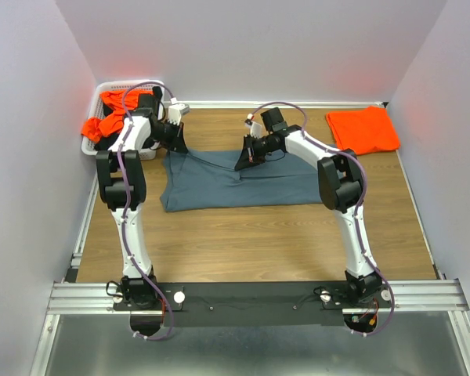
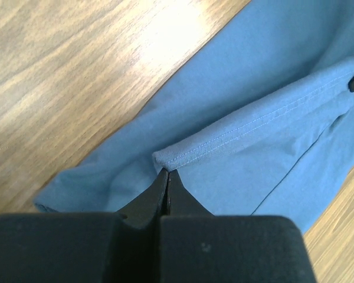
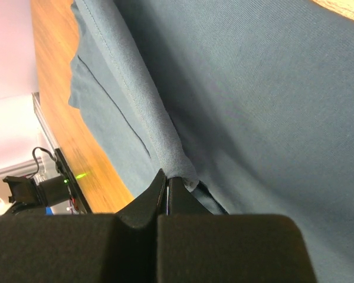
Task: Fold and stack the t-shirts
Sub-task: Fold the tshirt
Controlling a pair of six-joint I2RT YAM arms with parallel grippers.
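Observation:
The slate blue-grey t-shirt lies spread on the wooden table in the top view. My left gripper is shut on its hemmed edge at the shirt's far left corner. My right gripper is shut on a raised fold near the shirt's far middle. Both pinched parts are lifted a little off the table. A folded orange t-shirt lies at the far right. More orange t-shirts hang crumpled in the basket at the far left.
A white slotted basket stands in the far left corner beside the left arm. White walls close in the back and both sides. Bare wood lies between the blue-grey shirt and the arm bases.

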